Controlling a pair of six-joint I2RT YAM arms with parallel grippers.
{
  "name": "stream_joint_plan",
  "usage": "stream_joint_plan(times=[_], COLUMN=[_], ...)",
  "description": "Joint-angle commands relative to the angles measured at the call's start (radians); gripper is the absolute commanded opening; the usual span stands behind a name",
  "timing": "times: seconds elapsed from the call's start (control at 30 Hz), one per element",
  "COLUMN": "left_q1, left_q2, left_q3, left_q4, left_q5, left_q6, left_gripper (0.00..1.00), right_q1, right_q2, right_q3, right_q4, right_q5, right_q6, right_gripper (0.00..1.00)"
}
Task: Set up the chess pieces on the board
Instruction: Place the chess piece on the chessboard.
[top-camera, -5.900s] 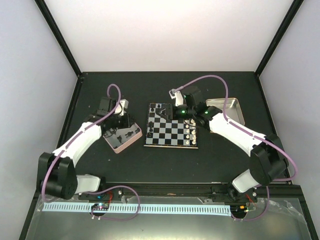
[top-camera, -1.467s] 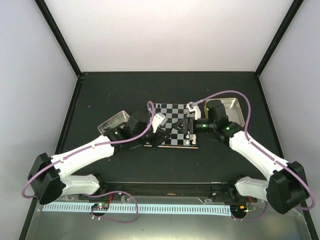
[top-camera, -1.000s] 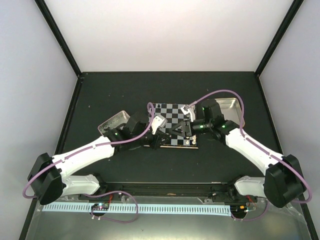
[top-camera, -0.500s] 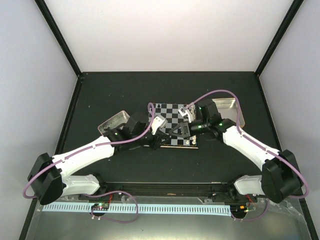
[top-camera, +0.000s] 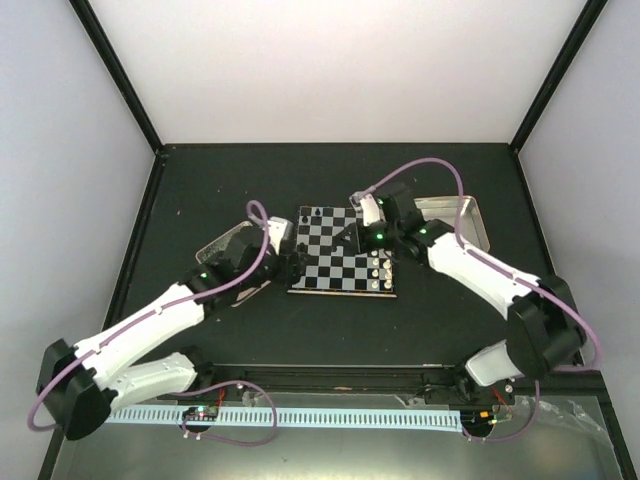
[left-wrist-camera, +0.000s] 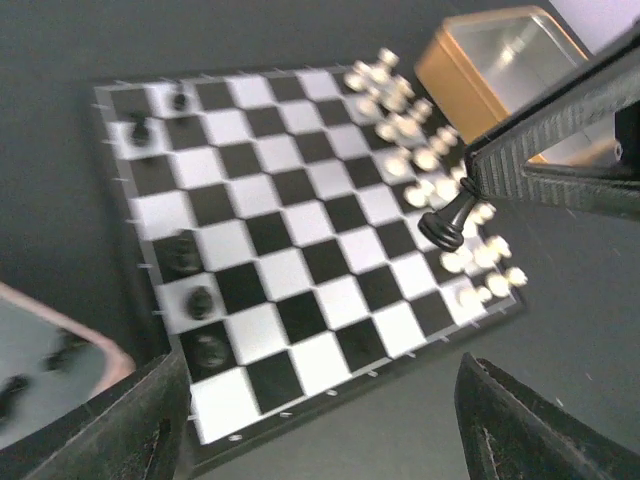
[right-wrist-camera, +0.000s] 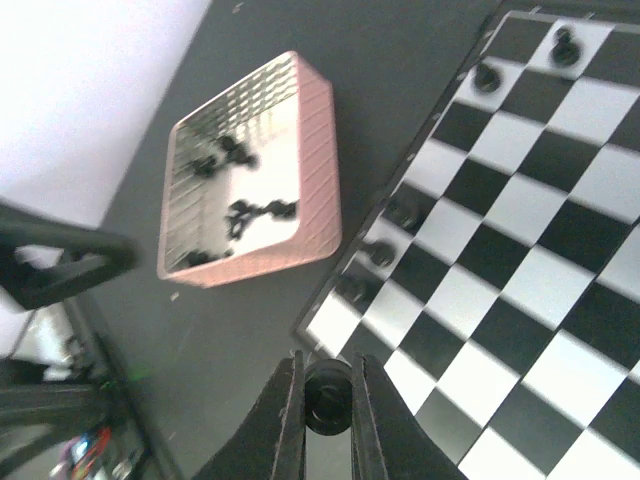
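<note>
One black chess piece (left-wrist-camera: 446, 222) hangs above the board (top-camera: 340, 266), pinched tight in the right gripper (right-wrist-camera: 327, 382), likely to go down on a square. Other black pieces (left-wrist-camera: 200, 300) stand along the board's left edge, white pieces (left-wrist-camera: 428, 158) along its right. The left gripper (left-wrist-camera: 322, 400) hangs near the pink tin (right-wrist-camera: 320, 150), jaws wide apart and empty, maybe to fetch more.

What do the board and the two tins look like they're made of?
Board: glossy, probably metal or laminate; its pale squares carry a silvery sheen. Pink-rimmed tin: thin metal, judging by its mirror-bright inside and ribbed pink wall. Gold-rimmed tin: likely metal too, dull silvery inside, satin gold wall.
</note>
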Motion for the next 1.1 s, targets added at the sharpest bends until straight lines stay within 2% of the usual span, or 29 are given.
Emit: stream_joint_plan(times=[0.0,0.13,0.27,0.53,1.07], left_q1=[0.049,0.087,0.118,0.159,0.227], left_q2=[-0.130,-0.233,-0.304,-0.348,-0.344], left_q3=[-0.022,-0.067,-0.109,-0.170,-0.202], left_q4=[-0.063,-0.072,-0.099,-0.127,-0.139], left_q5=[-0.213,-0.267,-0.276,-0.225,-0.137], left_q6=[-0.074,-0.105,-0.182,-0.298,-0.312], left_gripper=[0.76,0.82,0.84,0.84,0.85], right_q1=[0.052,0.107,0.156,0.239,0.258], right_q2=[0.108,0.225,0.357,0.557,0.729], right_q3=[0.121,0.234,0.360,0.569,0.685], right_q4=[-0.024,-0.037,-0.067,-0.167,-0.210], right_q5=[0.303,0.442,0.540,0.687,0.720], right_q6=[-0.012,0.001,0.001,-0.019,-0.039], right_gripper=[0.01,0.01,0.02,0.02,0.04])
